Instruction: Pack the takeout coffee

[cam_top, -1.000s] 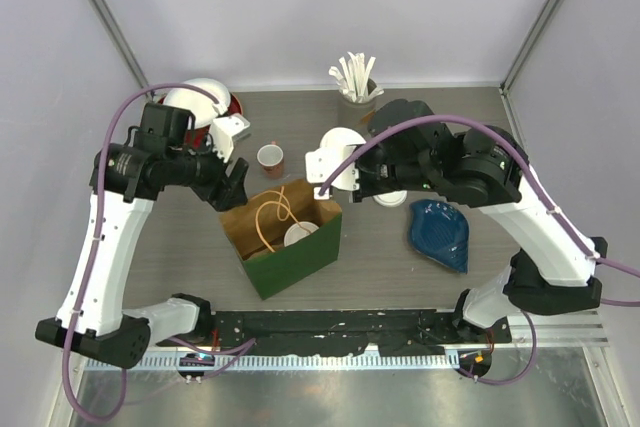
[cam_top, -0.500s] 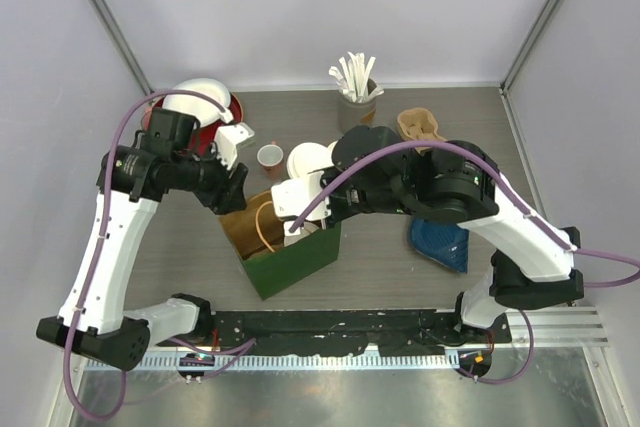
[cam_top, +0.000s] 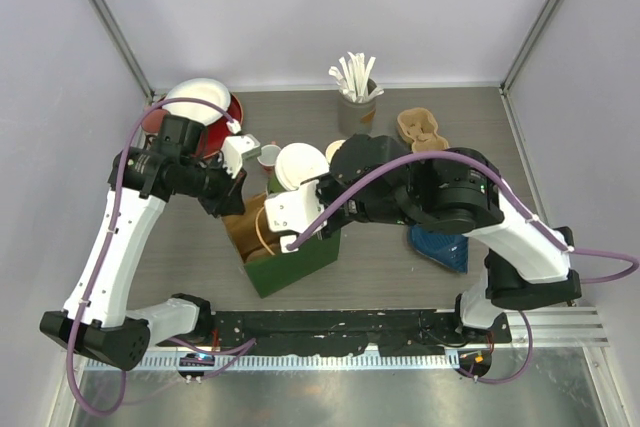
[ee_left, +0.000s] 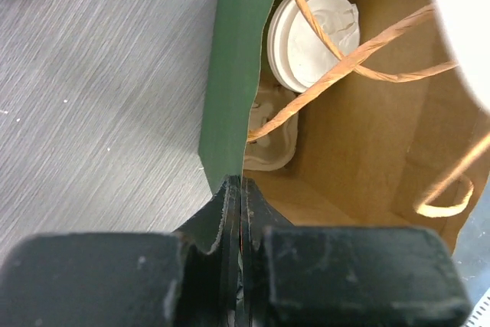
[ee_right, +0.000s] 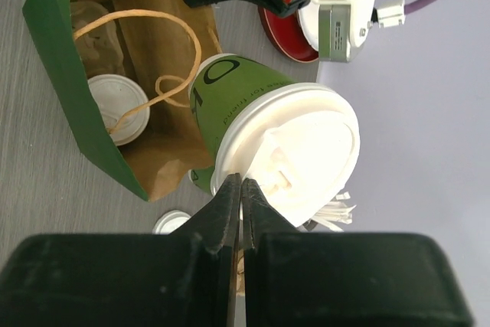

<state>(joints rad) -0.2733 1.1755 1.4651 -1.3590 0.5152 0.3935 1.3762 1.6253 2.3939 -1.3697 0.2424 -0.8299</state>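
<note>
- Left wrist view, upper right: a white lid (ee_left: 468,28), blurred, is cut by the frame edge.
- Centre: the green bag (ee_left: 230,74) wall hides part of a pulp tray (ee_left: 274,143).

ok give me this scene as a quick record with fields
left gripper: shut on the bag rim
right gripper: shut on the held cup at its lid rim
held cup: lidded, tilted, above the bag's far side, not yet in
in bag: packed cup with lid, tray
on table: straws, carrier
</note>
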